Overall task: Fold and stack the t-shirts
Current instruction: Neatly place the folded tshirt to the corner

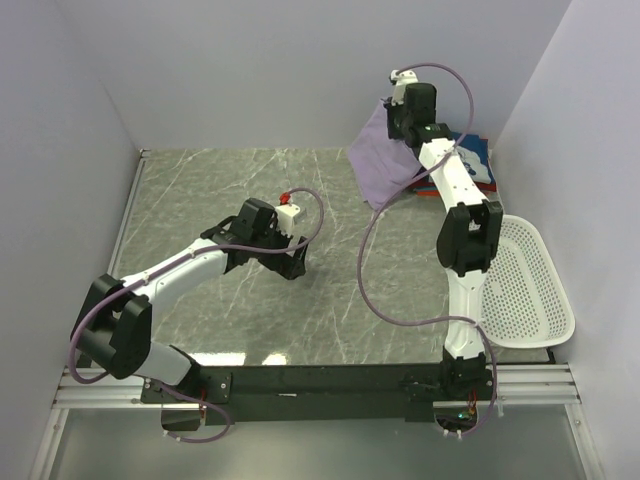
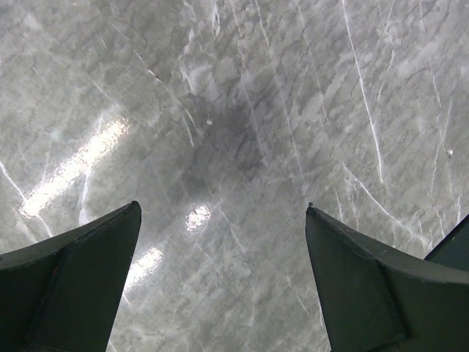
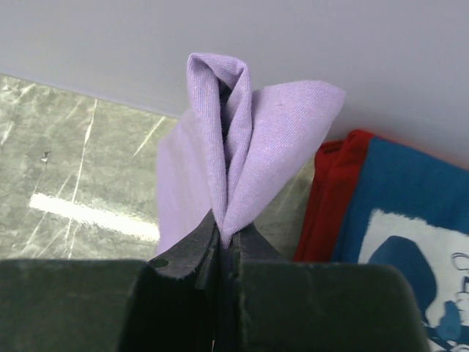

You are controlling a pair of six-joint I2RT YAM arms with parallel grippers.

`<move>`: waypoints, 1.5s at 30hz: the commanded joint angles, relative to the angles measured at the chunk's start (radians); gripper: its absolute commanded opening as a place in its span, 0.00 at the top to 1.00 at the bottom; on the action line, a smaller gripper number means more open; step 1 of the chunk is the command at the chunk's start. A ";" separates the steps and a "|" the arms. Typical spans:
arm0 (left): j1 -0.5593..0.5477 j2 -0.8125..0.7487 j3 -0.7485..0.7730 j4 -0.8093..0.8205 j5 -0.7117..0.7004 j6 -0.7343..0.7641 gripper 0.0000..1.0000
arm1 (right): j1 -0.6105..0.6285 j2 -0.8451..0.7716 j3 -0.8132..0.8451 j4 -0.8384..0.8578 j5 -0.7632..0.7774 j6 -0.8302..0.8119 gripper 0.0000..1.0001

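Grey, white-veined marble-look worktop [image 1: 200, 190] fills the white-walled cell, glossy with streaks of light. Near its middle the left gripper [image 2: 220, 213] hangs over bare stone, its dark wedge-shaped jaws spread wide. Toward the far right corner the right gripper [image 3: 223, 238] is pressed together on a pinch of the lavender t-shirt [image 3: 256, 139]. The fine-knit cloth is bunched in upright folds and hangs down toward the worktop. Just beside it, at the far right edge, a red t-shirt [image 3: 330, 198] shows along the side of a blue t-shirt [image 3: 410, 198] with a white print. A white perforated plastic basket [image 1: 545, 260] sits at the right edge, nearer.
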 commanded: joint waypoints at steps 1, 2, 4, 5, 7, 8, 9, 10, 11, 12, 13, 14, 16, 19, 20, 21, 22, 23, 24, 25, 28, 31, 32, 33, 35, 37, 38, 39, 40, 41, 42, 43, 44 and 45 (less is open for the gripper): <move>0.003 -0.019 0.010 -0.006 0.026 0.002 0.01 | -0.010 -0.138 0.064 0.079 0.022 -0.032 1.00; 0.003 -0.014 0.011 -0.007 0.030 0.002 0.01 | -0.010 -0.144 0.069 0.079 0.023 -0.036 1.00; 0.003 -0.005 0.017 -0.007 0.040 0.003 0.01 | -0.010 -0.150 0.076 0.082 0.028 -0.044 1.00; 0.003 -0.005 0.014 -0.006 0.038 -0.001 0.01 | -0.010 -0.152 0.084 0.082 0.031 -0.050 1.00; 0.003 -0.003 0.011 0.002 0.037 -0.005 0.01 | -0.012 -0.155 0.093 0.076 0.036 -0.055 1.00; 0.003 -0.003 0.008 0.006 0.037 -0.005 0.01 | -0.015 -0.155 0.102 0.073 0.036 -0.056 1.00; 0.003 -0.002 0.008 0.006 0.037 -0.005 0.01 | -0.013 -0.159 0.104 0.072 0.036 -0.058 1.00; 0.003 -0.002 0.008 0.006 0.037 -0.007 0.01 | -0.013 -0.159 0.108 0.069 0.034 -0.059 1.00; 0.003 0.000 0.008 0.005 0.041 -0.004 0.01 | -0.016 -0.164 0.111 0.067 0.032 -0.061 1.00; 0.003 0.003 0.008 0.005 0.043 -0.004 0.00 | -0.019 -0.167 0.112 0.068 0.028 -0.064 1.00; 0.003 0.003 0.010 0.003 0.044 -0.002 0.01 | -0.019 -0.176 0.115 0.069 0.028 -0.064 1.00; 0.003 0.003 0.007 0.006 0.044 -0.004 0.01 | -0.022 -0.179 0.116 0.067 0.023 -0.062 1.00; 0.003 0.003 0.005 0.011 0.049 -0.007 0.00 | -0.028 -0.192 0.118 0.065 0.017 -0.061 1.00; 0.003 0.000 -0.001 0.016 0.052 -0.007 0.01 | -0.036 -0.207 0.128 0.058 0.017 -0.070 1.00; 0.003 0.000 -0.001 0.016 0.053 -0.007 0.01 | -0.038 -0.208 0.136 0.055 0.014 -0.071 1.00; 0.001 0.003 -0.001 0.016 0.055 -0.005 0.00 | -0.041 -0.216 0.138 0.052 0.016 -0.073 1.00; 0.003 0.001 -0.001 0.016 0.056 -0.005 0.00 | -0.048 -0.218 0.139 0.047 0.013 -0.070 1.00; 0.003 0.003 -0.001 0.017 0.061 -0.005 0.01 | -0.053 -0.221 0.139 0.044 0.008 -0.062 1.00; 0.003 0.003 -0.001 0.019 0.063 -0.005 0.01 | -0.058 -0.225 0.141 0.041 0.005 -0.064 1.00; 0.003 0.003 -0.001 0.019 0.066 -0.005 0.01 | -0.059 -0.228 0.141 0.039 0.000 -0.061 1.00; 0.003 0.003 0.002 0.016 0.069 -0.005 0.01 | -0.076 -0.233 0.139 0.033 -0.006 -0.067 1.00; 0.001 0.003 0.005 0.016 0.072 -0.004 0.01 | -0.094 -0.228 0.139 0.036 -0.015 -0.073 1.00; 0.001 0.003 0.002 0.016 0.073 -0.004 0.01 | -0.099 -0.225 0.138 0.036 -0.018 -0.076 1.00; 0.003 0.003 0.002 0.016 0.073 -0.004 0.01 | -0.108 -0.222 0.135 0.039 -0.021 -0.078 1.00; 0.003 0.003 0.001 0.016 0.073 -0.001 0.01 | -0.116 -0.219 0.121 0.042 -0.020 -0.087 1.00; 0.003 0.004 0.001 0.016 0.072 -0.001 0.01 | -0.128 -0.213 0.109 0.053 -0.020 -0.094 1.00; 0.001 0.004 0.004 0.013 0.075 0.001 0.01 | -0.133 -0.208 0.104 0.055 -0.018 -0.099 1.00; 0.003 0.006 0.007 0.008 0.084 0.002 0.01 | -0.139 -0.198 0.108 0.053 -0.027 -0.098 1.00; 0.001 0.006 0.010 0.006 0.086 0.002 0.01 | -0.151 -0.190 0.121 0.046 -0.035 -0.096 1.00; 0.001 0.006 0.011 0.005 0.089 0.001 0.01 | -0.156 -0.182 0.128 0.042 -0.040 -0.088 1.00; 0.003 0.007 0.014 0.003 0.090 0.001 0.01 | -0.159 -0.169 0.139 0.036 -0.047 -0.087 1.00; 0.001 0.007 0.014 0.000 0.090 -0.001 0.01 | -0.160 -0.159 0.147 0.029 -0.050 -0.087 1.00; 0.001 0.009 0.017 0.000 0.093 0.001 0.01 | -0.185 -0.153 0.159 0.024 -0.056 -0.085 1.00; 0.003 0.012 0.018 0.000 0.092 0.002 0.01 | -0.191 -0.146 0.159 0.026 -0.063 -0.084 1.00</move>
